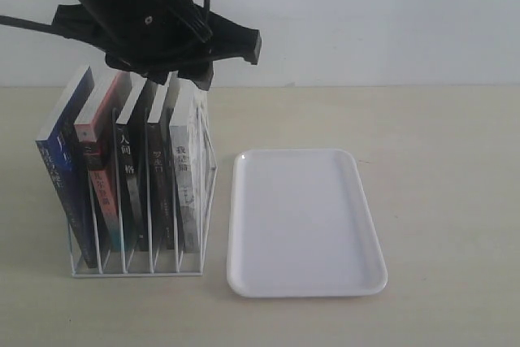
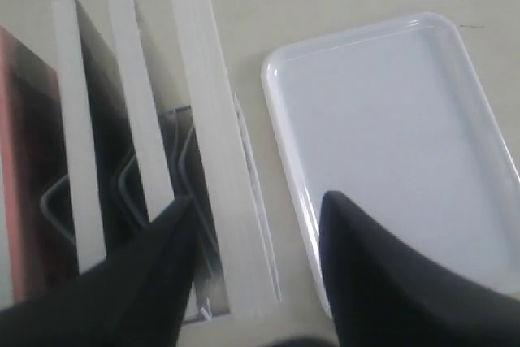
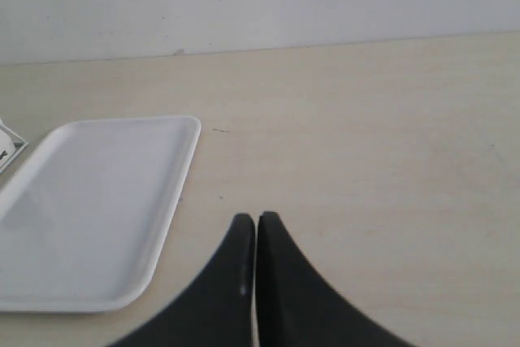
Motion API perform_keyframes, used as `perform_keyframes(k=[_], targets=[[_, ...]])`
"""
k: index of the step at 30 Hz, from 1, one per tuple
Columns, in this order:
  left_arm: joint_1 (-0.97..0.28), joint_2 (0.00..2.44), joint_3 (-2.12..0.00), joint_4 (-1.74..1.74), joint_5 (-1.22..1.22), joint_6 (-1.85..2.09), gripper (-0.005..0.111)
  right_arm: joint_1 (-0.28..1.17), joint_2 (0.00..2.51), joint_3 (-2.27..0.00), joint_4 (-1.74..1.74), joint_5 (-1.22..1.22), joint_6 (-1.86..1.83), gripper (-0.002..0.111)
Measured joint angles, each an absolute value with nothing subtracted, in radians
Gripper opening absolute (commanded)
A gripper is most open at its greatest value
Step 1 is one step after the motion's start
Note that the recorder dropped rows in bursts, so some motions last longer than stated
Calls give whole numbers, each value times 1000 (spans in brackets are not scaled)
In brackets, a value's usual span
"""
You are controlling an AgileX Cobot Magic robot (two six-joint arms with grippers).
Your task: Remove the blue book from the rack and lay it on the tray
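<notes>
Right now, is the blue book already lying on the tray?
No, the blue book stands upright in the leftmost slot of the rack, and the tray beside it holds nothing.

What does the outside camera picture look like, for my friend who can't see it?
A white wire rack on a pale table holds five standing books, the blue book at the far left, with a black robot arm hanging just above their tops. A bare white tray lies flat beside the rack, to its right.
</notes>
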State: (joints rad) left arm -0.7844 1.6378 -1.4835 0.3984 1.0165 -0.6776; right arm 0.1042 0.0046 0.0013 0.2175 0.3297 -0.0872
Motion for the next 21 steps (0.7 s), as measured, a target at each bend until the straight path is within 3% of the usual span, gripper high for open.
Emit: perform_keyframes(k=[21], targets=[[-784,1689,-1483,398,1063,-678,45,104,5,1,218,330,-87,0]])
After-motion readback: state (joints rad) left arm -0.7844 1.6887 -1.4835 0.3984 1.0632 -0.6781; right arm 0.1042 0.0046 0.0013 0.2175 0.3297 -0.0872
